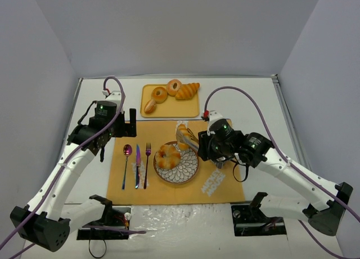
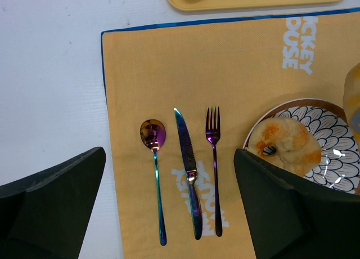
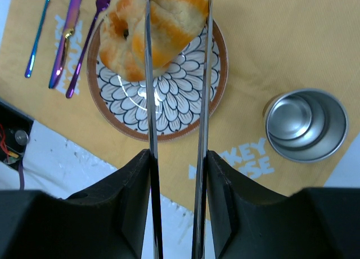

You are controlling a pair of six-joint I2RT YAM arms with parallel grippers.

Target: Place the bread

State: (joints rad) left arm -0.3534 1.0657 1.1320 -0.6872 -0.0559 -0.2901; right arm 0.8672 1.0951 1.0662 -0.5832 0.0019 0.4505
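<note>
My right gripper (image 3: 177,157) is shut on a pair of metal tongs (image 3: 149,101). The tongs pinch a golden bread roll (image 3: 171,22) just above the flower-patterned plate (image 3: 169,110). A bagel-like bread (image 3: 121,39) lies on the plate's left side, apart from the held roll. In the top view the tongs (image 1: 185,138) reach left from my right gripper (image 1: 209,146) over the plate (image 1: 188,172). My left gripper (image 2: 169,174) hangs open and empty above the cutlery, left of the plate (image 2: 332,169).
A yellow tray (image 1: 194,110) at the back holds several more breads. A spoon (image 2: 153,134), knife (image 2: 188,157) and fork (image 2: 214,146) lie side by side on the orange placemat (image 1: 169,194). A steel cup (image 3: 306,124) stands right of the plate.
</note>
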